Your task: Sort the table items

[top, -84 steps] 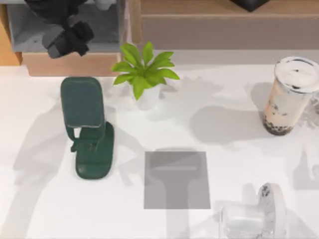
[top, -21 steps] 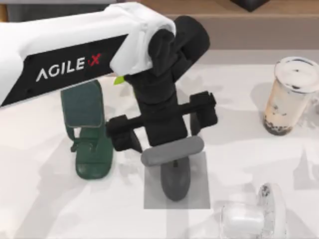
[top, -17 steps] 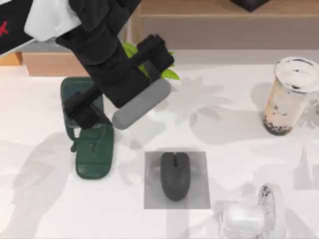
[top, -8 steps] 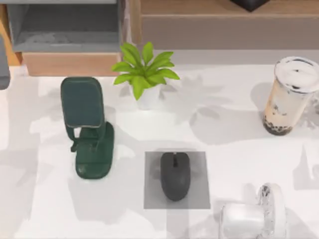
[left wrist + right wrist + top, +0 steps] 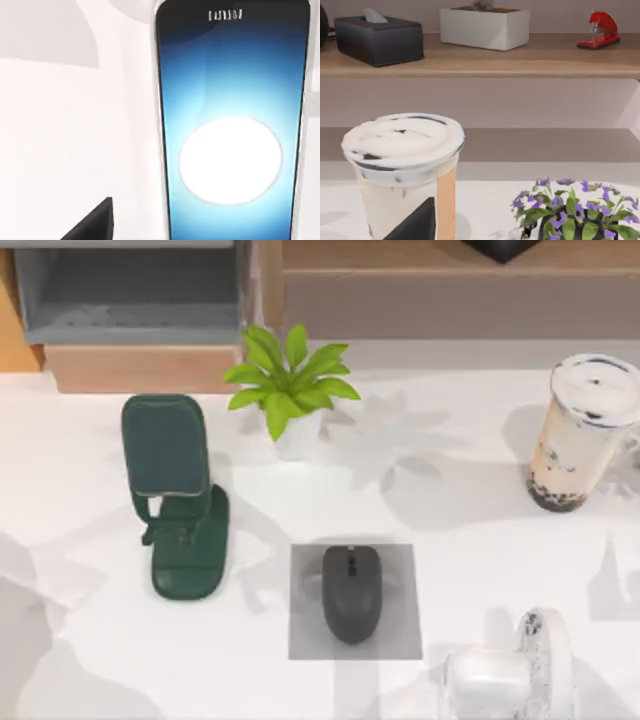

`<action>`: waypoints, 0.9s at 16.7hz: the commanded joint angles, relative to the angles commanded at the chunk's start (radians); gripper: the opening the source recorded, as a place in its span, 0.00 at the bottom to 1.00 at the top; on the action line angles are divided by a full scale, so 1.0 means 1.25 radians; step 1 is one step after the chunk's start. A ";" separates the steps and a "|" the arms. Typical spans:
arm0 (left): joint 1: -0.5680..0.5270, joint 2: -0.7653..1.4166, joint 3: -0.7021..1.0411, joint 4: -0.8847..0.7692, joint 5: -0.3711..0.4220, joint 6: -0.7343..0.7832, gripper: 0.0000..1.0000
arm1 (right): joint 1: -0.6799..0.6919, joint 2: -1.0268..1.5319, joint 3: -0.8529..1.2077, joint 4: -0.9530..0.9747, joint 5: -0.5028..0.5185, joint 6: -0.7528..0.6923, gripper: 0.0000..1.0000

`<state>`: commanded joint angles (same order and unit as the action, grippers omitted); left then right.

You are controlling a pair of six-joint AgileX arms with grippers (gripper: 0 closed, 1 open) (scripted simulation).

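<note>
From above, the mouse [image 5: 351, 593] lies on the grey pad [image 5: 400, 570]. Our left wrist view has the smartphone [image 5: 231, 125] directly below; a crooked descent may push it away. Our right faces the milk tea cup [image 5: 405, 175]; fingers' state unknown.

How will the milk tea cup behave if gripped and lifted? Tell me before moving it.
The cup stands tall on a narrow base, so a sideways push would probably tip it. It looks nearly full, with pearls at the bottom, so it is likely heavy for its size. Its clear wall looks smooth and thin; it may slip or flex under a hard squeeze.
</note>
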<state>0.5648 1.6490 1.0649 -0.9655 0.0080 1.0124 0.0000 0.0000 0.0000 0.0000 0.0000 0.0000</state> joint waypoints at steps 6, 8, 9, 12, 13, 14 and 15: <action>0.026 0.006 -0.016 0.005 -0.007 -0.019 1.00 | 0.000 0.000 0.000 0.000 0.000 0.000 1.00; 0.024 0.005 -0.016 0.006 -0.006 -0.019 1.00 | 0.000 0.000 0.000 0.000 0.000 0.000 1.00; 0.025 0.011 -0.023 0.017 -0.006 -0.019 1.00 | 0.000 0.000 0.000 0.000 0.000 0.000 1.00; 0.026 0.048 -0.063 0.095 -0.007 -0.019 1.00 | 0.000 0.000 0.000 0.000 0.000 0.000 1.00; 0.026 0.064 -0.080 0.132 -0.006 -0.018 1.00 | 0.000 0.000 0.000 0.000 0.000 0.000 1.00; 0.027 0.080 -0.097 0.169 -0.006 -0.018 1.00 | 0.000 0.000 0.000 0.000 0.000 0.000 1.00; 0.027 0.095 -0.113 0.199 -0.006 -0.017 1.00 | 0.000 0.000 0.000 0.000 0.000 0.000 1.00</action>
<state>0.5985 1.7671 0.9238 -0.7165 0.0000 0.9907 0.0000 0.0000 0.0000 0.0000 0.0000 0.0000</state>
